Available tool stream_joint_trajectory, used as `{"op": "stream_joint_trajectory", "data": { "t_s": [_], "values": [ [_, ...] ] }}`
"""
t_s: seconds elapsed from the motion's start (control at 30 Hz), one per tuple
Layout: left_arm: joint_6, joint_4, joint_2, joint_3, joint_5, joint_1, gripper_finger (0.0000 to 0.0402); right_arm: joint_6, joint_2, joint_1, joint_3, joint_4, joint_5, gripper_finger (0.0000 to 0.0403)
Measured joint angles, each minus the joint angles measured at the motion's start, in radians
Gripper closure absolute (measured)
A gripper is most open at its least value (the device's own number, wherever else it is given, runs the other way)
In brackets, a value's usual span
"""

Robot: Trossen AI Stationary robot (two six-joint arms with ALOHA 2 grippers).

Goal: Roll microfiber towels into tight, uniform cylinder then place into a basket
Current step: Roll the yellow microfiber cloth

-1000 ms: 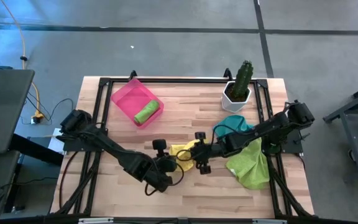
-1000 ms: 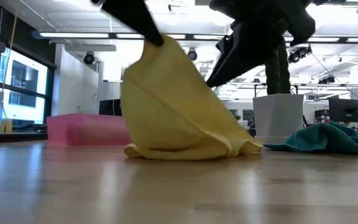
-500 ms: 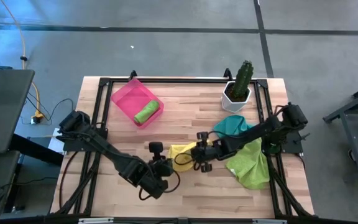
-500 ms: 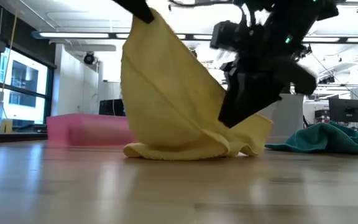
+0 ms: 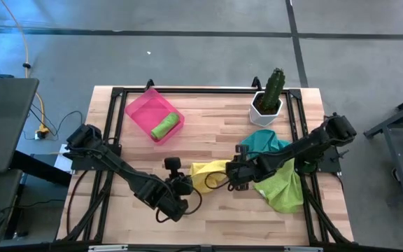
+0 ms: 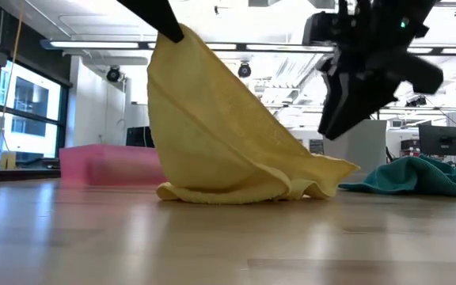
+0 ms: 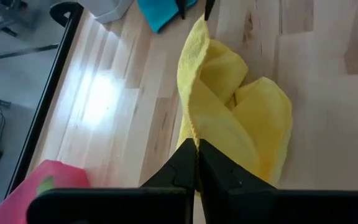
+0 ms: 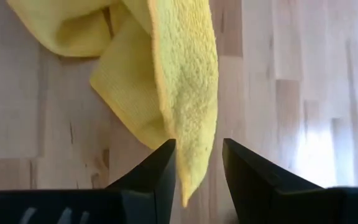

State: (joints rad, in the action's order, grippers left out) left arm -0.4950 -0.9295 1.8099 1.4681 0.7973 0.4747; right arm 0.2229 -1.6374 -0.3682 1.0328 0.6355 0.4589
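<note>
The yellow towel (image 5: 208, 171) lies mid-table with one edge raised like a tent (image 6: 212, 119); my left gripper (image 7: 197, 144) is shut on that raised edge. My right gripper (image 8: 197, 149) is open over the right end of the towel. Its fingers stand on either side of the towel's outstretched right corner (image 6: 343, 168), and in the low view they are above it (image 6: 347, 103). The pink basket (image 5: 140, 106) at the far left holds one rolled green towel (image 5: 165, 127). A teal towel (image 5: 261, 140) and a lime green towel (image 5: 282, 185) lie crumpled at the right. My left gripper pinches the yellow towel's edge (image 7: 195, 127) between its two shut fingers, coming slanting down from the table's left. The edge is held up high (image 6: 171, 36). The cloth hangs from it and slopes down to the right, and its lower folds (image 6: 220, 190) rest on the table.
A white pot with a green cactus (image 5: 266, 103) stands at the far right, behind the teal towel. A black frame (image 5: 187, 89) runs round the tabletop. Bare wood lies along the near edge (image 5: 208, 220) and between basket and cactus.
My right gripper has moved toward the table's right edge, from over the yellow towel to above its right corner, and has tipped steeper downward, staying open. The towel's right corner now reaches farther right along the table. Its raised edge stays up in my left gripper.
</note>
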Motion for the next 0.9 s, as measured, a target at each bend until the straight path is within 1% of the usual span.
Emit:
{"op": "stream_joint_trajectory", "data": {
  "t_s": [0.17,0.27,0.33,0.5,0.57,0.73,0.8,0.9],
  "values": [
    [-0.008,-0.004,0.0,0.0,-0.001,0.0,0.0401,0.037,-0.012,0.004,0.0,0.014,-0.036,0.0273],
    [-0.015,-0.006,0.0,0.0,-0.001,0.0,0.0401,0.062,-0.013,-0.001,0.0,0.021,-0.074,0.0257],
    [-0.025,-0.01,0.0,0.0,-0.002,0.0,0.0401,0.083,-0.016,-0.005,0.0,0.034,-0.076,0.0241],
    [-0.028,-0.01,0.0,0.0,-0.005,0.0,0.0401,0.086,-0.025,-0.012,0.0,0.041,0.031,0.0208],
    [-0.029,-0.01,0.0,0.0,-0.011,0.0,0.0401,0.086,-0.029,-0.009,0.0,0.042,0.034,0.0203],
    [-0.029,-0.014,0.0,0.0,-0.01,0.0,0.0401,0.111,-0.077,0.002,0.0,0.028,-0.023,0.0201],
    [-0.029,-0.018,0.0,0.0,-0.011,0.0,0.0401,0.113,-0.097,0.001,0.0,0.038,-0.015,0.0201],
    [-0.028,-0.018,0.0,0.0,-0.011,0.0,0.0401,0.113,-0.121,0.001,0.0,0.039,0.042,0.0201]
  ]
}}
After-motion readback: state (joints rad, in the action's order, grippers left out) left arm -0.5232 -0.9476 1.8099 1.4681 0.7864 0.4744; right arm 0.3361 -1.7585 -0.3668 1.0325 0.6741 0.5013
